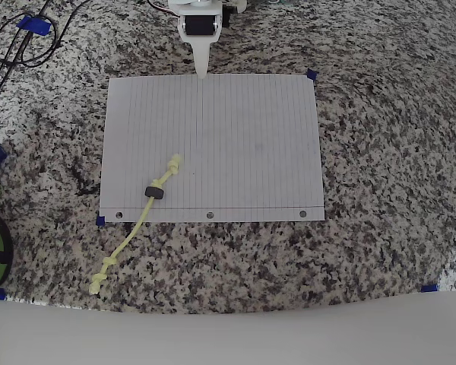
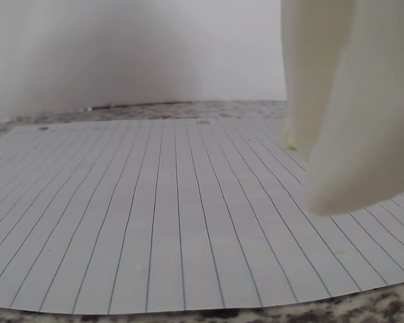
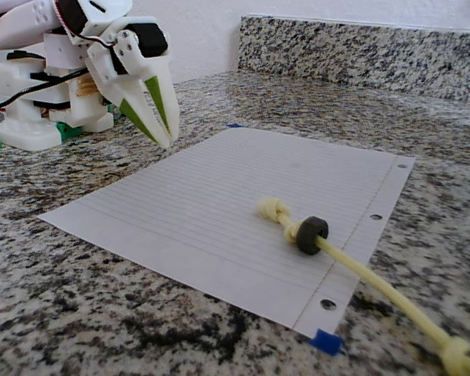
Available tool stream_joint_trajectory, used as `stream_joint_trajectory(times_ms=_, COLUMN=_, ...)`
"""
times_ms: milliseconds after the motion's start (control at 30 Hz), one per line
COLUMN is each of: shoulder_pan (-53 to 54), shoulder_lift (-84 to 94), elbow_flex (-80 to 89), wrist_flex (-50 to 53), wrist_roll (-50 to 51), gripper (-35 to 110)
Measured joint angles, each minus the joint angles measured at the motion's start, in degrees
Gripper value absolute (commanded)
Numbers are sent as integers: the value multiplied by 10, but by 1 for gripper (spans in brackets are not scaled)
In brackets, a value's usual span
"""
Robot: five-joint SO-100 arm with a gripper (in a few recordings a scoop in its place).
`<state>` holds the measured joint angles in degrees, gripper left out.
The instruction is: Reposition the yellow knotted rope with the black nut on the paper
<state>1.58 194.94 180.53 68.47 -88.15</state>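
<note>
Gripper [image 3: 163,139] clenched, empty, over the paper's [image 1: 251,137] far edge; yellow knotted rope [image 1: 140,218] half off it

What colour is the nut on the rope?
Black. The nut sits on the pale yellow rope, clearest in the fixed view.

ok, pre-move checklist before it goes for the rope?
1. Gripper empty: ok, fingers nearly together, nothing between them.
2. Path to rope: ok, bare paper lies between.
3. Yellow knotted rope fully on paper: not ok, one knotted end lies on the paper, the other off on the countertop.
4. Black nut on rope: ok, threaded near the on-paper knot.
5. Paper flat: ok, blue tape at corners.
</note>
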Motion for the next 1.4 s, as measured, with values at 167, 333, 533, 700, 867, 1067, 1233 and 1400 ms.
stream_joint_trajectory(times_ms=167, shoulder_pan=0, shoulder_lift=0, elbow_flex=0, wrist_flex=0, wrist_roll=0, gripper=13)
stream_joint_trajectory(times_ms=333, shoulder_pan=0, shoulder_lift=0, elbow_flex=0, wrist_flex=0, wrist_roll=0, gripper=13)
stream_joint_trajectory(times_ms=533, shoulder_pan=0, shoulder_lift=0, elbow_flex=0, wrist_flex=0, wrist_roll=0, gripper=13)
stream_joint_trajectory(times_ms=700, shoulder_pan=0, shoulder_lift=0, elbow_flex=0, wrist_flex=0, wrist_roll=0, gripper=13)
stream_joint_trajectory(times_ms=867, shoulder_pan=-16, shoulder_lift=0, elbow_flex=0, wrist_flex=0, wrist_roll=0, gripper=13)
stream_joint_trajectory(times_ms=1067, shoulder_pan=-15, shoulder_lift=0, elbow_flex=0, wrist_flex=0, wrist_roll=0, gripper=13)
stream_joint_trajectory(times_ms=1233, shoulder_pan=-14, shoulder_lift=-21, elbow_flex=-53, wrist_flex=-3, wrist_roll=0, gripper=13)
stream_joint_trajectory(times_ms=1400, shoulder_pan=-5, shoulder_lift=-107, elbow_flex=-133, wrist_flex=-23, wrist_roll=0, gripper=13)
